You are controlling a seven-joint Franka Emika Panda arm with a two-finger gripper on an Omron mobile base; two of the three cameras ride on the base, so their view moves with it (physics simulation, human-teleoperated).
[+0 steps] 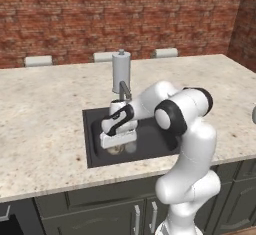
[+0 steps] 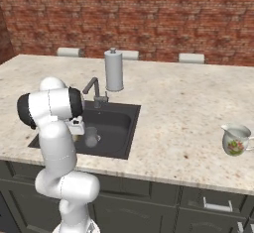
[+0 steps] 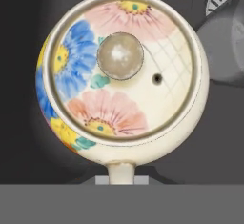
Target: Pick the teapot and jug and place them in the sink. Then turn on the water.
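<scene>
With lid knob (image 3: 120, 56) facing cam, teapot (image 3: 121, 77) upright, spout-handle axis top-bottom.

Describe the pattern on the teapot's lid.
Cream with pink and blue flowers, seen best in the hand view: teapot.

Bent forward at the elbow, wrist turned straight down, claw (image 1: 116, 148) low and clamped shut, its 2 fingertips hidden.

below my hand: teapot (image 3: 124, 75) cream, pink, blue and yellow flowers | sink (image 1: 95, 154) dark grey | on the counter right of the sink: jug (image 2: 235, 140) cream-white, red-green picture
</scene>
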